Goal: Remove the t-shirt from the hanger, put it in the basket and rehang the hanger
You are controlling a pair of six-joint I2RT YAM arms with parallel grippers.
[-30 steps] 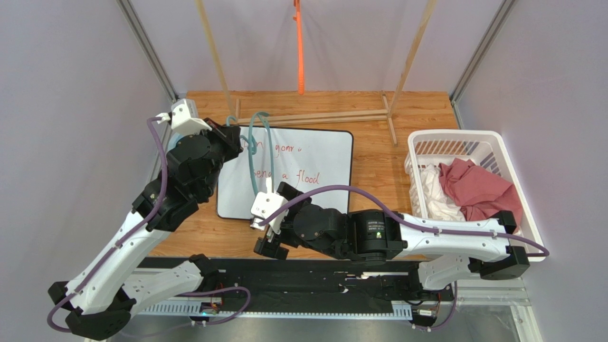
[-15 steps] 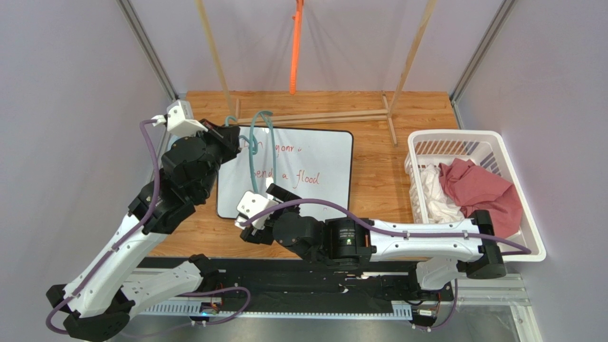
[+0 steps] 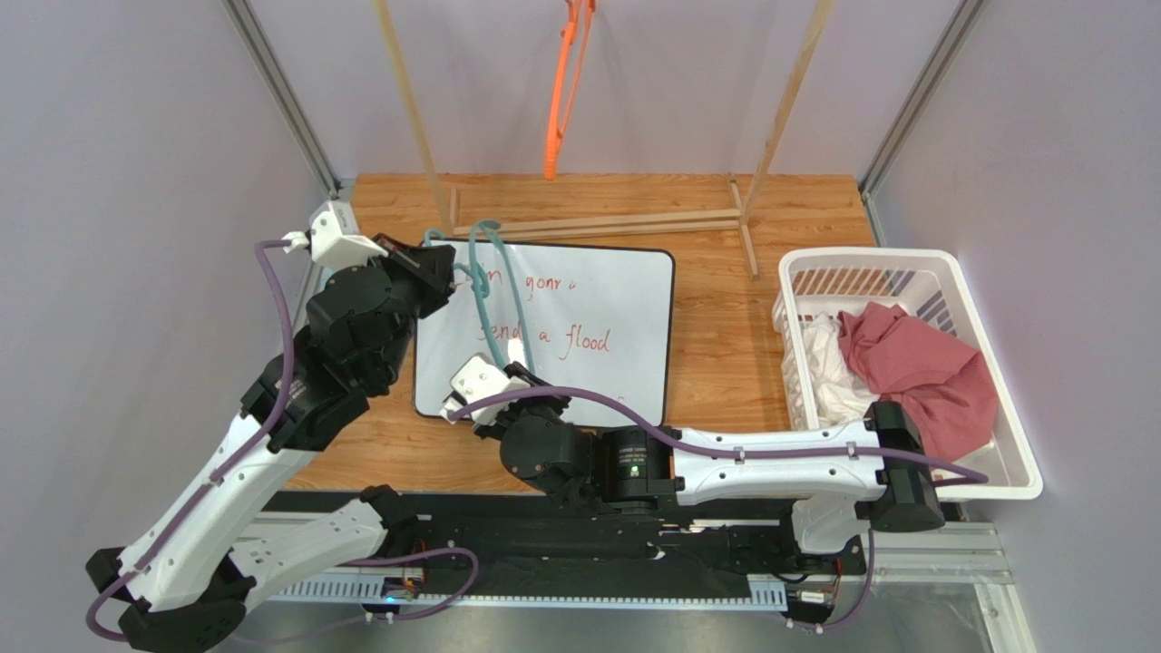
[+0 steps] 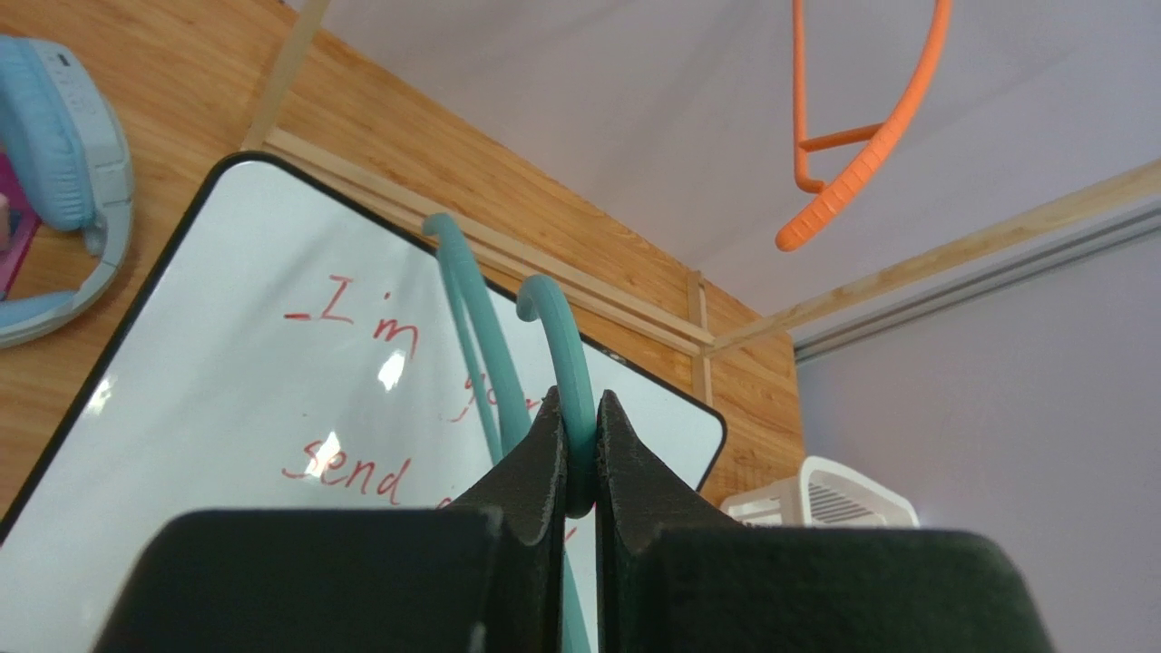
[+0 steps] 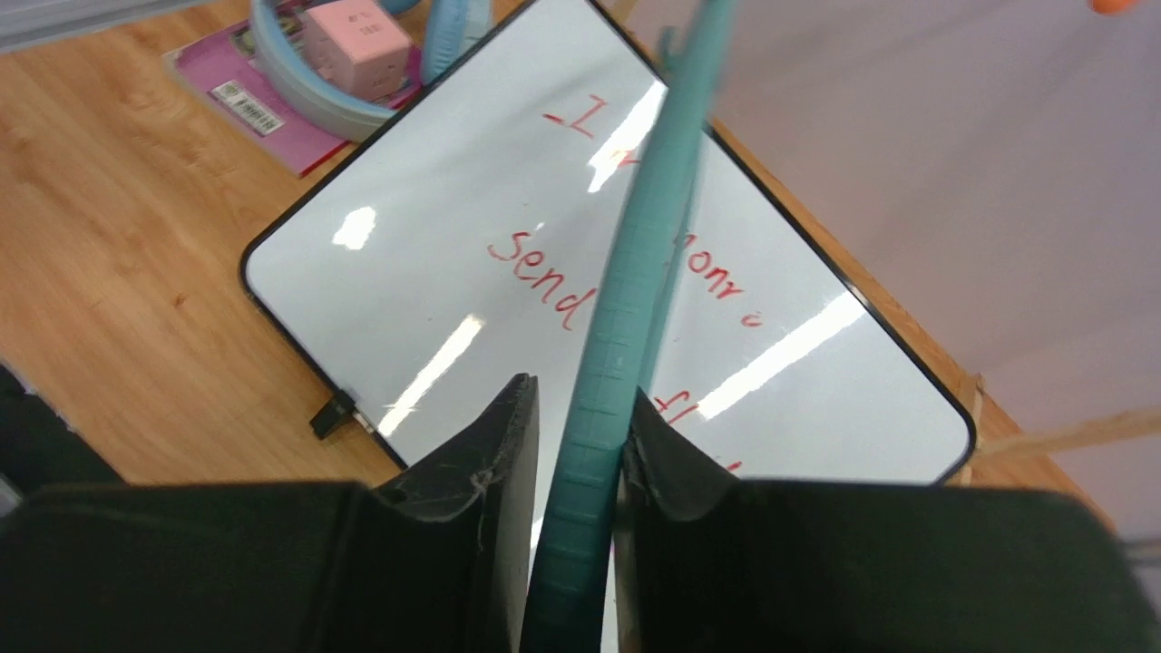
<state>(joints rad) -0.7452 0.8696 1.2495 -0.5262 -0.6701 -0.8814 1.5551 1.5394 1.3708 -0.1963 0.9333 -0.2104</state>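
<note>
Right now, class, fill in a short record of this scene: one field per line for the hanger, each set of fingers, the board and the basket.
teal hanger: bare, no garment on it, above the whiteboard
left fingers: shut on the teal hanger's hooked end
right fingers: one either side of the hanger's bar; firm grip unclear
whiteboard: lying flat, red writing
basket: holds red cloth and white cloth
orange hanger: hanging at the back
</note>
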